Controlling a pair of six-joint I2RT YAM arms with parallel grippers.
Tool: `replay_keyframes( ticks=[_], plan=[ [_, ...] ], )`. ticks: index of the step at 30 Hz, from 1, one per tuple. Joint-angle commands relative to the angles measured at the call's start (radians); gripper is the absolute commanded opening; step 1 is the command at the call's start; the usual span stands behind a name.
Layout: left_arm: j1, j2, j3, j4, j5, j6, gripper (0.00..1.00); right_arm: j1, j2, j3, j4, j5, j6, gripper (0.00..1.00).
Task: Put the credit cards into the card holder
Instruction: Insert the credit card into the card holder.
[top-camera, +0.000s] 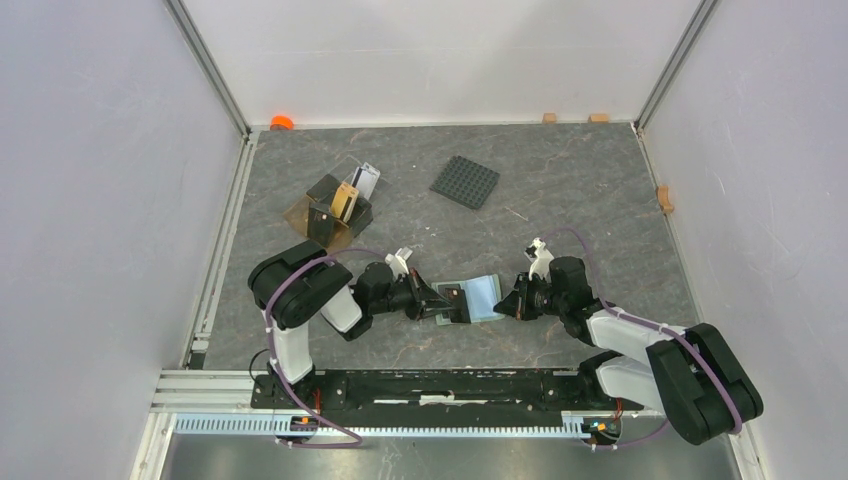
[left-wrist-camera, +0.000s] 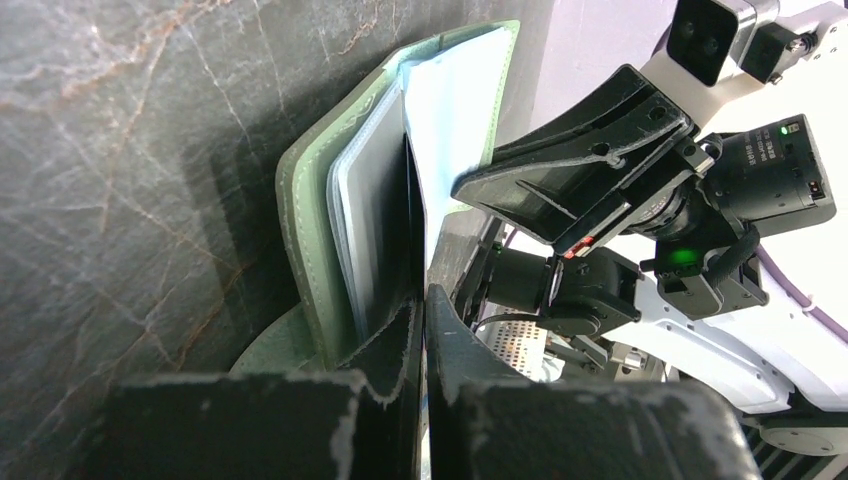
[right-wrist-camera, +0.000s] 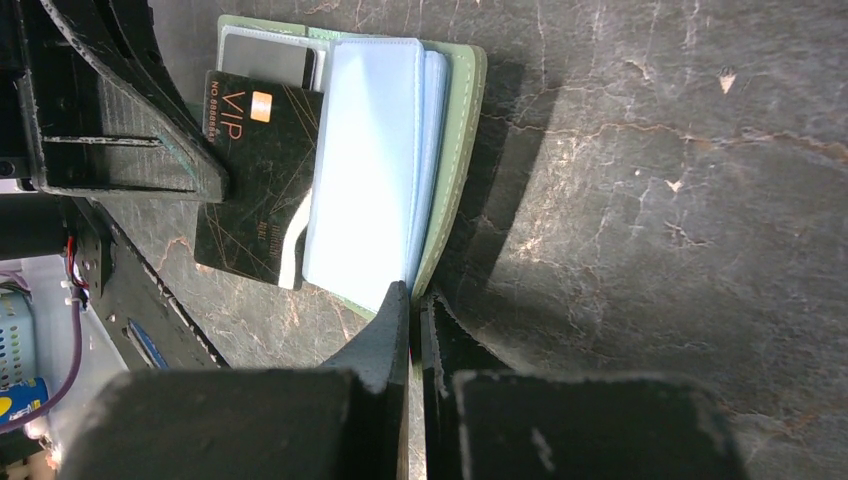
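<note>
The card holder (top-camera: 478, 297) lies open on the table between the two arms, sage-green outside (right-wrist-camera: 457, 150) with a light blue page (right-wrist-camera: 365, 150) on top. A black credit card (right-wrist-camera: 255, 170) marked VIP sits partly in the holder's left pocket, its outer end sticking out. My left gripper (top-camera: 441, 300) is shut on that card's outer edge; in the left wrist view the card (left-wrist-camera: 414, 220) runs edge-on from the shut gripper (left-wrist-camera: 423, 300) into the holder (left-wrist-camera: 310, 200). My right gripper (right-wrist-camera: 413, 298) is shut on the holder's right edge.
A brown open tray (top-camera: 302, 212) at the back left holds more cards, among them a tan-gold one (top-camera: 345, 202) and a white-grey one (top-camera: 366, 180). A black studded plate (top-camera: 465, 182) lies further back. Small wooden blocks (top-camera: 664, 198) and an orange object (top-camera: 282, 122) sit by the walls.
</note>
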Motion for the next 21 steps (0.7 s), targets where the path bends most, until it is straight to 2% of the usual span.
replay_keyframes(
  ticks=[1, 5, 8, 16, 21],
  plan=[
    [-0.011, 0.007, -0.006, 0.134, -0.007, 0.029, 0.02, 0.009, -0.001, -0.006, -0.042, 0.020, -0.018, 0.00],
    [-0.013, 0.023, -0.020, 0.221, -0.003, 0.011, 0.02, 0.009, -0.003, -0.005, -0.050, 0.023, -0.021, 0.00],
    [-0.013, 0.014, -0.026, 0.224, -0.003, 0.018, 0.02, 0.009, -0.004, -0.004, -0.054, 0.024, -0.023, 0.00],
    [-0.013, -0.016, -0.021, 0.052, -0.034, 0.030, 0.02, 0.008, -0.019, 0.004, -0.068, 0.032, -0.022, 0.00],
    [-0.012, 0.006, -0.015, 0.015, -0.034, 0.020, 0.02, 0.009, -0.023, 0.006, -0.079, 0.039, -0.026, 0.00]
  ],
)
